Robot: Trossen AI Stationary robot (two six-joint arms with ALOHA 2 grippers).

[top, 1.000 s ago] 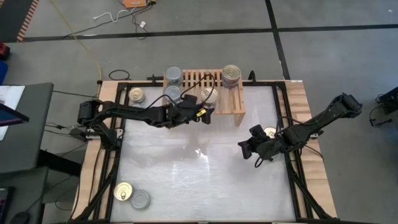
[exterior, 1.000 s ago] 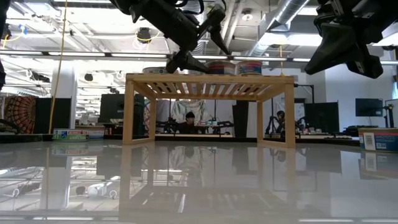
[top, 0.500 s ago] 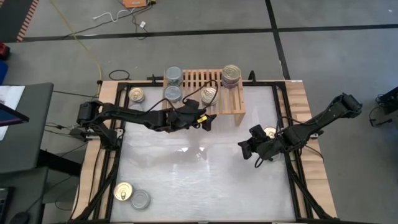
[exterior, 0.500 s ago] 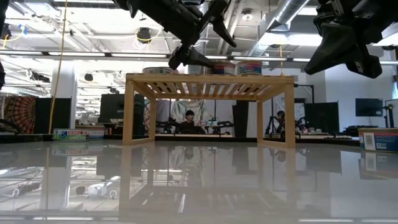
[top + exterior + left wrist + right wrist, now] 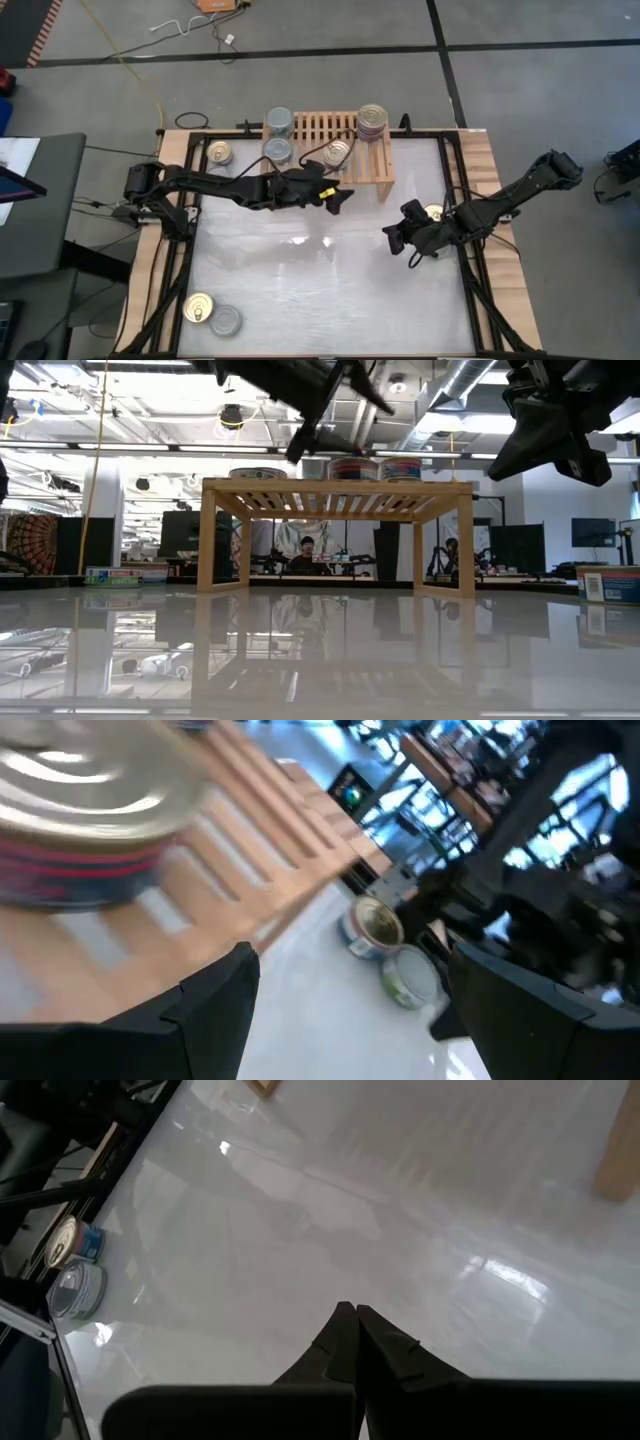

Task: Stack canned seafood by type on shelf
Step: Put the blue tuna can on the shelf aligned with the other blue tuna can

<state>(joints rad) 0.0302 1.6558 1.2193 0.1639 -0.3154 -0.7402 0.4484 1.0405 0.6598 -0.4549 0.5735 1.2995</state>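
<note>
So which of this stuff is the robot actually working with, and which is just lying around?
Part of the job:
- wooden shelf
- stack of tins on the shelf
- gold-lidded tin on the shelf
- two loose tins at the table's near left corner
- left gripper, open and empty

Just lying about:
- cables on the floor
- dark side table

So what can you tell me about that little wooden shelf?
The shelf is a small rack of pale wood with a slatted top and solid side legs, open underneath. It stands upright at the far edge of the white table. Tins sit on top: a tall stack at its right end, a gold-lidded tin nearer the middle, and silver-topped ones at its left end. The left claw, open, hangs just in front of it, not touching.
</note>
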